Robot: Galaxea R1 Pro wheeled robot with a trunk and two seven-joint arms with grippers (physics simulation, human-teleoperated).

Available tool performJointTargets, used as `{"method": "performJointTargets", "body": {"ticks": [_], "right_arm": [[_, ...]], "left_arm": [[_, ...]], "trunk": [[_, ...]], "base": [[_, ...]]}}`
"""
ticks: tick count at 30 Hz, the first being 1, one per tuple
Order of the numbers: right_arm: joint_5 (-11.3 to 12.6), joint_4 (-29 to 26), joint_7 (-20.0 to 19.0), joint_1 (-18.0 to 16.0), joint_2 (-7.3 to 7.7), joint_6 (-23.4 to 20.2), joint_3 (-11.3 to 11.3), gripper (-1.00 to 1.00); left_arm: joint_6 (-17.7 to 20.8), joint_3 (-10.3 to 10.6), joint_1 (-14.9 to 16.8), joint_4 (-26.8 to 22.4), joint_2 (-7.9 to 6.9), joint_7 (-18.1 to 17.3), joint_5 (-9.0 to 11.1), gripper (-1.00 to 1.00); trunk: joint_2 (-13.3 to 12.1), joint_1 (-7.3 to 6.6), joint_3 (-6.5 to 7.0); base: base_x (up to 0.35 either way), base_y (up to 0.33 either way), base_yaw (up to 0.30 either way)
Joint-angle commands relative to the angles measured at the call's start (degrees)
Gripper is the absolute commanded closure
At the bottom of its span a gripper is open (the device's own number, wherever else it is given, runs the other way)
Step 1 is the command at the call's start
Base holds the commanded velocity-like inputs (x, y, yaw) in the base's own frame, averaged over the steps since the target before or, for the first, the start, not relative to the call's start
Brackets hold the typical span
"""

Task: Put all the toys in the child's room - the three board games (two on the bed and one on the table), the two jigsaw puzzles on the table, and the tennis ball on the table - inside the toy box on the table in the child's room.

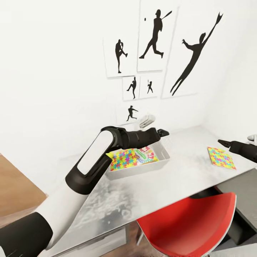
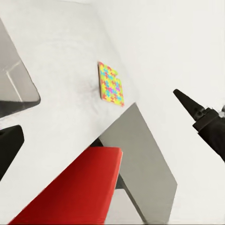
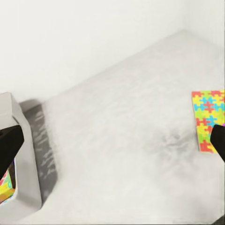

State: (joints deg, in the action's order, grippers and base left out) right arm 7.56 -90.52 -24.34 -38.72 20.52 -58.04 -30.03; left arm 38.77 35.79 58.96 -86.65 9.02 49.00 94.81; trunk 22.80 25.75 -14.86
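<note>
Head view shows the toy box [image 1: 162, 161] on the worktop [image 1: 185, 178], already holding one jigsaw puzzle [image 1: 124, 159] and a board game [image 1: 147, 155]. The left end effector [image 1: 162, 133] hovers over the box; whether its fingers are apart I cannot tell. The second puzzle [image 1: 221, 158] lies flat, well to the right. The right end effector [image 1: 223, 142] hangs in the air well clear of it, off to its right, fingers spread wide in the right wrist view. Being thin and flat, that puzzle likely needs a low approach pinching one edge, or sliding it toward the worktop's near edge first.

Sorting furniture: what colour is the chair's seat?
Red molded chair seat; clearest in the head view.
</note>
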Motion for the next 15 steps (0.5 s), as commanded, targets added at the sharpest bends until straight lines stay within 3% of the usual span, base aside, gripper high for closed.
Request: {"method": "performJointTargets", "body": {"ticks": [1,6,12,15], "right_arm": [[0.3,-0.1,0.0,0.0,0.03,-0.4,0.0,-1.0],[0.2,-0.3,-0.2,0.5,0.17,-2.0,0.0,-1.0],[0.1,-1.3,-0.3,2.2,0.45,-2.0,-0.5,-1.0],[0.3,-1.6,-0.5,3.1,1.92,-2.0,-1.2,-1.0]], "left_arm": [[-0.1,0.4,0.0,0.0,0.04,0.7,0.4,-1.0],[-0.7,1.2,-0.8,0.0,-0.35,1.0,1.2,-1.0],[-0.5,-0.4,-1.9,-0.2,-0.7,0.4,1.7,-1.0],[-0.5,-1.0,-2.6,-0.8,-0.8,-0.2,1.9,-1.0]], "trunk": [[0.1,0.04,-0.11],[0.1,0.04,-0.11],[0.1,0.04,-0.11],[0.1,0.04,-0.11]], "base": [[0.0,0.0,-0.294],[0.0,0.0,-0.295],[0.0,0.0,-0.297],[0.0,0.0,-0.298]]}}
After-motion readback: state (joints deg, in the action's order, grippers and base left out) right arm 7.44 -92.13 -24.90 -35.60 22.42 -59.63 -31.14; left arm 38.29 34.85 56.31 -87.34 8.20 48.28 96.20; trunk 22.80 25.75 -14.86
